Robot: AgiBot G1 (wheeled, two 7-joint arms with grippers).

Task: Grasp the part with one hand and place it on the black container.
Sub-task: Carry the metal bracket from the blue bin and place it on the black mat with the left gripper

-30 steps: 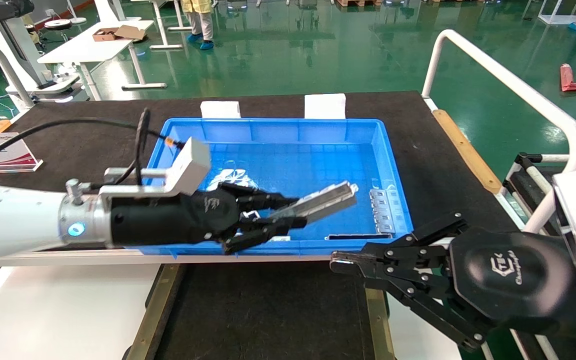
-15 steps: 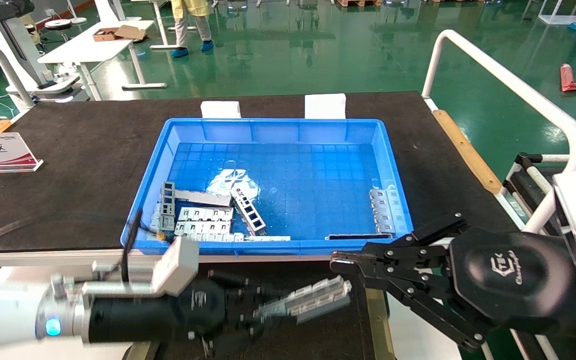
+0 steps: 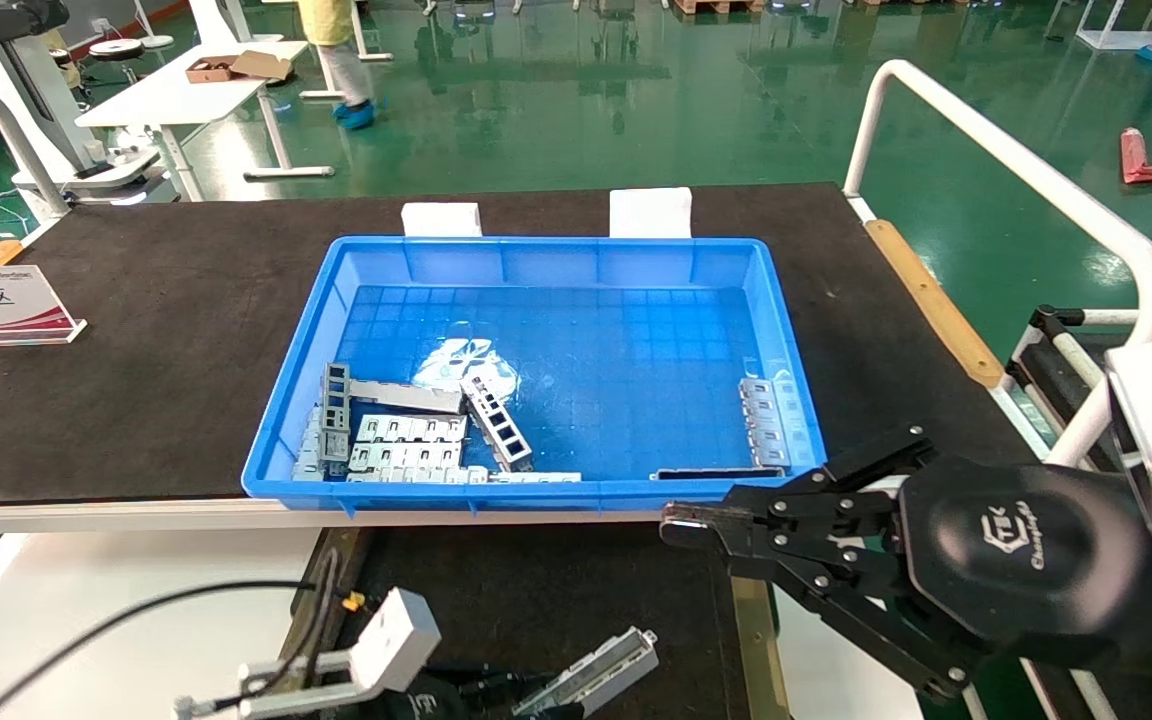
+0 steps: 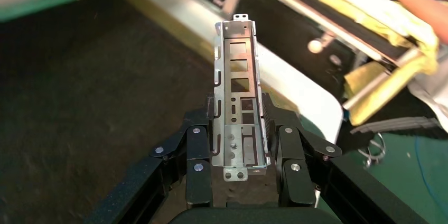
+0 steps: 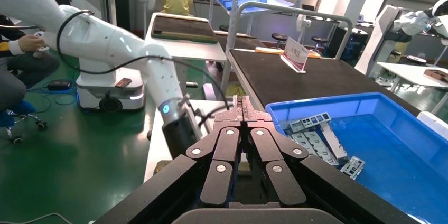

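The part [image 3: 591,675], a slim silver-grey channel bar with rectangular cutouts, sticks out of my left gripper [image 3: 511,703] at the near edge of the head view. It hangs over the black container [image 3: 536,590]; whether it touches the surface I cannot tell. In the left wrist view the part [image 4: 238,86] lies lengthwise in my left gripper [image 4: 239,109], with the fingers [image 4: 196,147] pressed on its raised sides. The black container [image 4: 79,92] spreads beneath it. My right gripper [image 3: 676,525] stays parked at the near right, shut on nothing, as the right gripper [image 5: 244,105] also shows from its own wrist.
A blue bin [image 3: 786,330] behind the container holds several grey slotted plates [image 3: 406,440] at its near left and more pieces [image 3: 771,420] at its near right. Brass-coloured strips [image 3: 751,630] edge the container. A white rail [image 3: 1016,160] runs along the right.
My left gripper has carried the part back out of the blue bin, towards me and down, to a spot low over the black container. The right arm has not moved.
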